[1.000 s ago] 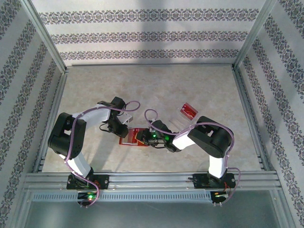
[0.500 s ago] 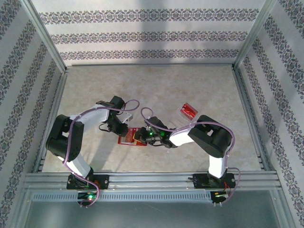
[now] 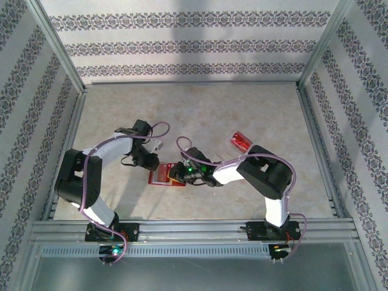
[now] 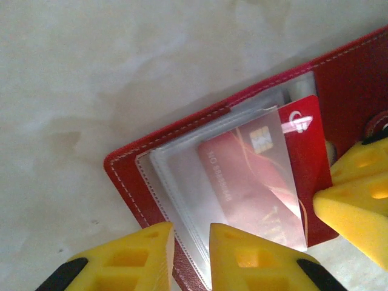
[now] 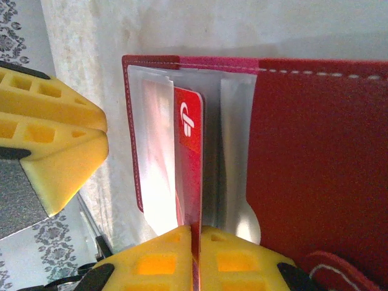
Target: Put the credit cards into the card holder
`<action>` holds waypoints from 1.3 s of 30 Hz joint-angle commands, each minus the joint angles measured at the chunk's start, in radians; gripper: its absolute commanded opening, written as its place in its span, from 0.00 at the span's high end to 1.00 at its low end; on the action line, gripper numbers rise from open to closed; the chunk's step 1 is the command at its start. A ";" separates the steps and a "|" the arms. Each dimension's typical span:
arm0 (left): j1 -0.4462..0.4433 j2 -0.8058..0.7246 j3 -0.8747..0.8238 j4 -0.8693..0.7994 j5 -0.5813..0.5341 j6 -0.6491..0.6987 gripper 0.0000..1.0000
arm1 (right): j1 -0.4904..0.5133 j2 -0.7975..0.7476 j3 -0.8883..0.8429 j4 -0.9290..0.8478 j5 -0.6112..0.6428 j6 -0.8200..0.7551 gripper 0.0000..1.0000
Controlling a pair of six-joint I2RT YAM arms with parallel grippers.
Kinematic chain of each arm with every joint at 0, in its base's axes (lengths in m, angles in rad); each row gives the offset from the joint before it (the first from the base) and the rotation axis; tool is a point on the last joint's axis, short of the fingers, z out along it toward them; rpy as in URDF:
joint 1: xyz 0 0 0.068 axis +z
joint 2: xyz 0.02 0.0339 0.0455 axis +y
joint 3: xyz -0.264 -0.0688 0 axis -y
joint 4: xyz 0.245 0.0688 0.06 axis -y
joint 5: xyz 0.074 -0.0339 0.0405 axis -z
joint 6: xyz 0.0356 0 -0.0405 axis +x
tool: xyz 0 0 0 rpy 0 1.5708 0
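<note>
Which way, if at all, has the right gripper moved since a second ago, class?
Yes. The right gripper has shifted left, farther from the clear tray, along with the card holder.

Colours and patterns, current frame:

Card holder is red with white stitching along the edge; its inner sleeves are clear-greyish and glossy. Credit card is red with a white logo and gold chip, pale lettering showing through the sleeve. Left gripper and right gripper have yellow fingers with black behind them. Arms are black with white links, purple cables and lit green LEDs. Second card is red with a clear rim around it. Table is pale beige, marbled. Walls are white with dark floral bands in stripes. Frame rails are silver-grey.
</note>
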 commanded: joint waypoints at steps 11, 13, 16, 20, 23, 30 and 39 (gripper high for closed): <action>0.008 0.038 -0.027 0.032 0.011 -0.063 0.70 | 0.013 0.039 0.066 -0.096 -0.031 -0.047 0.95; 0.009 0.033 -0.035 0.043 0.011 -0.064 0.71 | 0.012 0.054 0.078 -0.096 -0.045 -0.049 0.95; 0.010 0.029 -0.032 0.036 0.000 -0.062 0.71 | 0.012 0.065 0.089 -0.092 -0.050 -0.043 0.95; 0.009 0.034 -0.034 0.041 0.007 -0.065 0.71 | 0.016 0.078 0.111 -0.111 -0.054 -0.052 0.95; 0.009 0.038 -0.025 0.031 0.020 -0.072 0.71 | 0.016 0.090 0.122 -0.105 -0.061 -0.047 0.95; 0.009 0.044 -0.028 0.033 -0.001 -0.068 0.71 | 0.011 0.062 0.121 -0.134 -0.051 -0.062 0.85; 0.009 0.047 -0.018 0.028 -0.009 -0.067 0.72 | -0.003 0.020 0.092 -0.166 -0.019 -0.077 0.79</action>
